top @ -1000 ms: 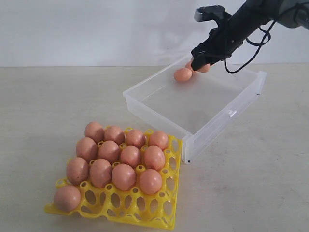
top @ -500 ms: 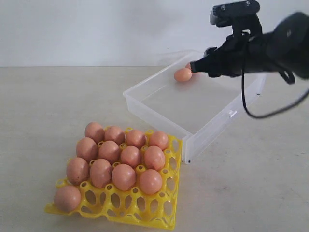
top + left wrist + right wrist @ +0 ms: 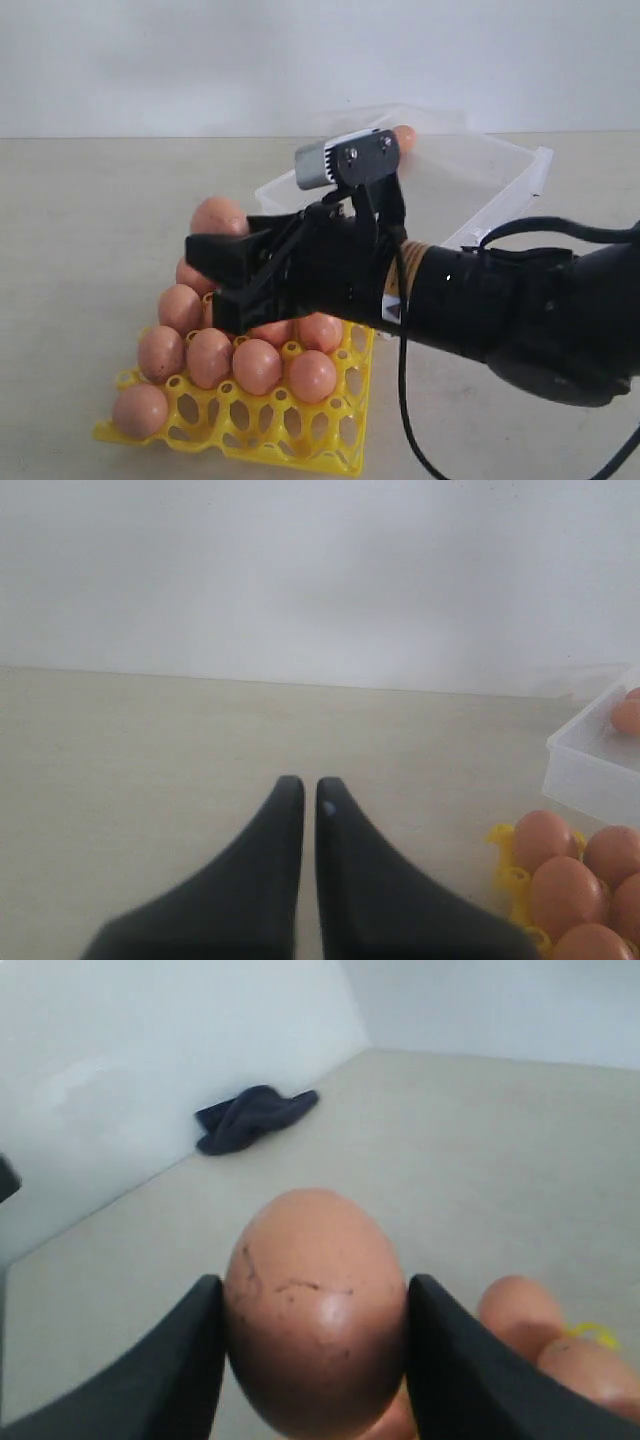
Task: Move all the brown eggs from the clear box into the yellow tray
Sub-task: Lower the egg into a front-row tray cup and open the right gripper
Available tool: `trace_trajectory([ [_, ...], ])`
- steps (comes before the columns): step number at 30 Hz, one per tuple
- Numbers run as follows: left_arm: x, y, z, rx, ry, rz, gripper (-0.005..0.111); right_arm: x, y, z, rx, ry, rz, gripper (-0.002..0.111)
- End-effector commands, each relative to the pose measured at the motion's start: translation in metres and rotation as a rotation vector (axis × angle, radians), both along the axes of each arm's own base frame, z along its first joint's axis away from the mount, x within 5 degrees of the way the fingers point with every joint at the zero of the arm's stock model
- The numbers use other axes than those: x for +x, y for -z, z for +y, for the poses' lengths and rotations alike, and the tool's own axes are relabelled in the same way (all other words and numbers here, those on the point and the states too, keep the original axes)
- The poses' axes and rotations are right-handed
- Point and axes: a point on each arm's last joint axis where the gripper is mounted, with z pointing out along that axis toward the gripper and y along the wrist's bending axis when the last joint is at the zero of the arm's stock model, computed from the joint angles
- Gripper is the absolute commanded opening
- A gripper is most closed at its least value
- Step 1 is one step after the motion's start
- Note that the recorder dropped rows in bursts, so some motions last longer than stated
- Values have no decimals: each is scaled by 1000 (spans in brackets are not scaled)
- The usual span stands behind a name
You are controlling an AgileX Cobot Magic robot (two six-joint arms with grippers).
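Observation:
My right gripper (image 3: pixel 315 1282) is shut on a brown egg (image 3: pixel 315 1310), one finger on each side of it. In the exterior view this gripper (image 3: pixel 215 258) hangs over the back left of the yellow tray (image 3: pixel 300 440), and the held egg (image 3: pixel 218 214) shows above its fingers. Several brown eggs (image 3: pixel 258 365) fill the tray's cups. Behind my arm stands the clear box (image 3: pixel 500 190), with one egg (image 3: pixel 404 138) at its far edge. My left gripper (image 3: pixel 310 785) is shut and holds nothing, high over the table left of the tray (image 3: pixel 505 855).
My right arm and its black cable (image 3: pixel 405 400) cover much of the clear box and the tray's right side. A dark cloth (image 3: pixel 250 1115) lies by the wall in the right wrist view. The clear box's corner (image 3: pixel 590 765) shows in the left wrist view.
My right arm has swung from the far corner of the clear box to above the yellow tray, carrying a brown egg with it.

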Motion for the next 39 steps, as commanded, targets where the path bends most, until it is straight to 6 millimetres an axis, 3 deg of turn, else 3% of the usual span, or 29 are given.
trace_trajectory([
  [1, 0, 0, 0, 0, -5, -5, 4, -10, 20, 11, 8, -175, 27, 0],
  [8, 0, 0, 0, 0, -5, -5, 4, -21, 46, 17, -88, -349, 38, 0],
  [15, 0, 0, 0, 0, -5, -5, 4, -14, 60, 17, -158, -292, 85, 0],
  [21, 0, 0, 0, 0, -5, -5, 4, 8, 68, 32, -208, -294, 128, 0],
  [27, 0, 0, 0, 0, -5, -5, 4, 3, 71, 40, -235, -372, 168, 0],
  [33, 0, 0, 0, 0, -5, -5, 4, -1, 82, 41, -372, -334, 189, 0],
  [39, 0, 0, 0, 0, -5, -5, 4, 1, 81, 42, -367, -320, 169, 14],
])
